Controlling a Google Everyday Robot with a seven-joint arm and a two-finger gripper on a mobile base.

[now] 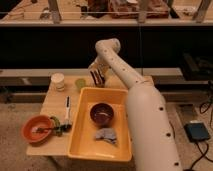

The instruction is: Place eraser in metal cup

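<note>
My gripper (96, 78) hangs from the white arm (125, 75) at the back of the wooden table (55, 102), just behind the yellow tray (80, 135) and right of the pale green item (80, 83). A dark shape with pale streaks sits right at the gripper's tip. I cannot tell whether it is the metal cup or part of the gripper. The eraser is not visible as a separate thing.
A white paper cup (58, 81) stands at the back left. A black-and-white pen (67, 108) lies left of the tray. An orange bowl (37, 129) with utensils sits front left. The tray holds a dark red bowl (102, 113) and a grey cloth (106, 135).
</note>
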